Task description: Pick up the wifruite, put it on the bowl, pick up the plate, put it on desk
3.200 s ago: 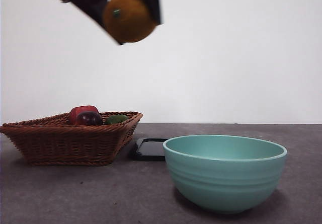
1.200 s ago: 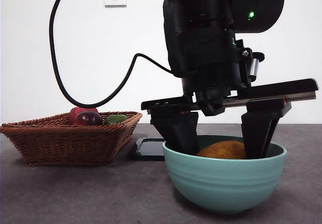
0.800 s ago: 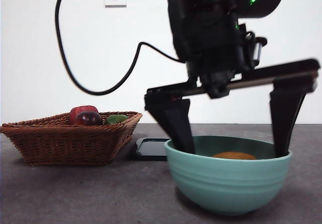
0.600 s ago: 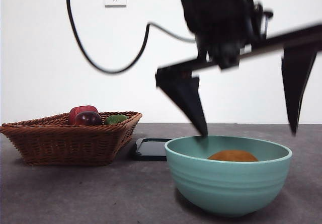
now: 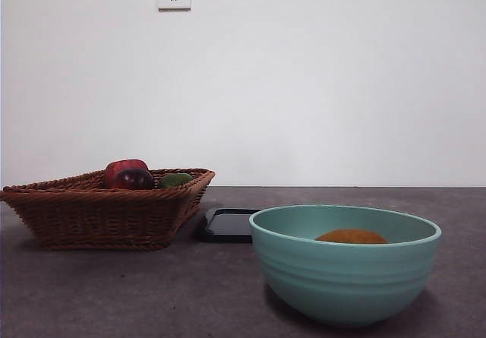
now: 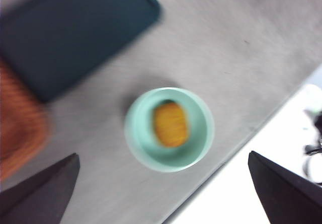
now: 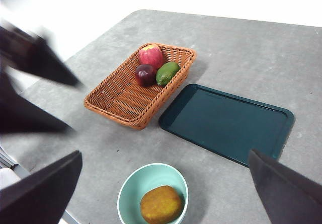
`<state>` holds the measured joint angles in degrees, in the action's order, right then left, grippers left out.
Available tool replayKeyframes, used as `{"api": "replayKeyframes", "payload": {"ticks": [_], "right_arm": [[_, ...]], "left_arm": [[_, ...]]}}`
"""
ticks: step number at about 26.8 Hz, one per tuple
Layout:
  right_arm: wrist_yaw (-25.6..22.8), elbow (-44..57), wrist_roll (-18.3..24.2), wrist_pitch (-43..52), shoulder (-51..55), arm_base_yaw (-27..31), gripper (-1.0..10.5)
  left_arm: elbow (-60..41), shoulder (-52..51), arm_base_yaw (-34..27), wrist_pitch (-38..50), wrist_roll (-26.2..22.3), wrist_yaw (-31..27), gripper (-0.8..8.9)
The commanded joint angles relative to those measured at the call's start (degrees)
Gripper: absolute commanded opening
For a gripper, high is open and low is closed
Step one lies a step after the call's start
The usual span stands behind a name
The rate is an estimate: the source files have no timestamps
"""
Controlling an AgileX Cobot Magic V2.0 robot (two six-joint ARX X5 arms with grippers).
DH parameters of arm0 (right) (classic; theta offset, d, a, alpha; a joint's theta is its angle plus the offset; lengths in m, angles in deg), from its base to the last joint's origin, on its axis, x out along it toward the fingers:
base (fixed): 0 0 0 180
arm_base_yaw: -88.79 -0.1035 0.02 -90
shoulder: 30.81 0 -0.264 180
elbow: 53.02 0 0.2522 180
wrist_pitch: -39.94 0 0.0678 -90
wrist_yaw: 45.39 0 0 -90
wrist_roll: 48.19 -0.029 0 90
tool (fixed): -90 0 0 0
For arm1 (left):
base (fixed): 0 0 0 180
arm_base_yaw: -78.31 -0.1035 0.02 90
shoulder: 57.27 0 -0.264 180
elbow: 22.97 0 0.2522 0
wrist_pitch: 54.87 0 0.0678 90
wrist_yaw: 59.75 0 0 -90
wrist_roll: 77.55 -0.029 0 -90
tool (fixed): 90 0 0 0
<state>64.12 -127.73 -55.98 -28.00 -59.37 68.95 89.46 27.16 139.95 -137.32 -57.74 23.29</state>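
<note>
The orange-brown wifruite [image 5: 351, 237] lies inside the teal bowl [image 5: 345, 277], on its own, with only its top showing over the rim. From high above, my left gripper [image 6: 162, 154] looks down on the wifruite [image 6: 170, 124] in the bowl [image 6: 136, 133]; its jaws are open and hold nothing. My right gripper [image 7: 165, 152] also hangs high and open, off to the side of the bowl [image 7: 132, 189] and wifruite [image 7: 160, 204]. The plate [image 7: 226, 123], a dark teal flat tray, lies on the desk [image 7: 251, 48] between bowl and basket. Neither arm shows in the front view.
A brown wicker basket [image 5: 99, 213] stands left of the bowl with a red apple [image 7: 151, 56], a dark purple fruit [image 7: 145, 74] and a green fruit [image 7: 166, 73]. The plate [image 5: 226, 225] lies behind the bowl. The left arm [image 7: 35, 58] blurs past the desk's edge.
The left gripper opened, left the wifruite in the bowl and rose out of the front view. The bowl was nudged slightly to the right.
</note>
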Motion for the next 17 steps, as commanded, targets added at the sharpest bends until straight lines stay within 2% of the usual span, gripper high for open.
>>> {"api": "replayKeyframes", "payload": {"ticks": [1, 3, 8, 13, 17], "right_arm": [[0.00, -1.03, -0.50, 0.55, -0.09, -0.24, 5.7], [0.00, -1.03, -0.52, 0.55, -0.09, -0.24, 5.7], [0.00, -1.03, -0.52, 0.61, -0.09, -0.24, 5.7], [0.00, -1.03, -0.50, 1.31, -0.09, -0.24, 5.7], [0.00, -1.03, -0.52, 1.46, -0.09, -0.24, 5.7]], "left_arm": [[1.66, -4.33, 0.70, -3.58, -1.20, -4.79, 5.35], [1.57, -8.74, 0.72, -6.56, -1.42, -7.19, 5.35], [-2.36, -20.22, 0.72, -8.61, -5.44, -7.19, 5.35], [-7.06, -28.33, 0.72, -8.31, -6.75, -7.15, 5.31], [-12.63, -35.41, 0.72, -7.43, -5.79, -7.15, 5.31]]}}
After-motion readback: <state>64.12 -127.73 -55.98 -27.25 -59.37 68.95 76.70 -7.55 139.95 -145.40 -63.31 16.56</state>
